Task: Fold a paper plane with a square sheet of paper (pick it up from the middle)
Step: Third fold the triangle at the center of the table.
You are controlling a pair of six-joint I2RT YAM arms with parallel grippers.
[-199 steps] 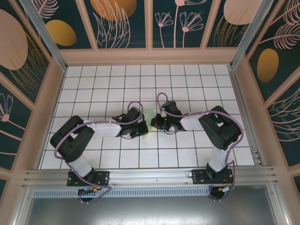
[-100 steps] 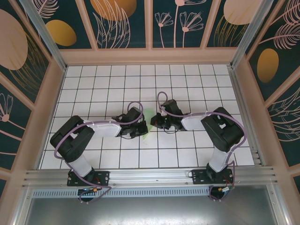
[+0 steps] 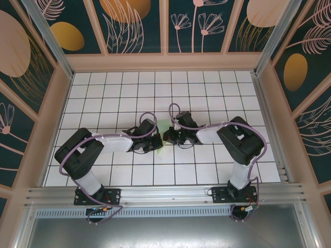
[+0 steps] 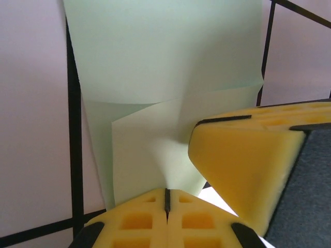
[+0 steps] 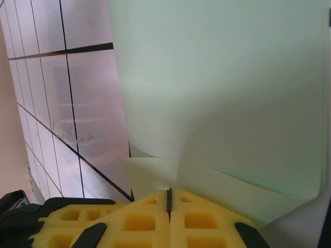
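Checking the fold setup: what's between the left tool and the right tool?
The square sheet of paper, creased, lies between the left tool and the right tool in the top external view; each wrist view shows its tool shut on it.

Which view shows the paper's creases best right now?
Left wrist: the paper shows overlapping flaps and crease lines clearly, up close. Right wrist shows a broad smooth face with one fold near the right gripper. Top external shows small, partly hidden green slivers.

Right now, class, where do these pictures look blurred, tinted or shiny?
Left wrist: the square sheet of paper is in focus, the white table tiles tinted pink. Right wrist: the tiles are glossy, with dim reflections. Top external: evenly lit, sharp throughout.
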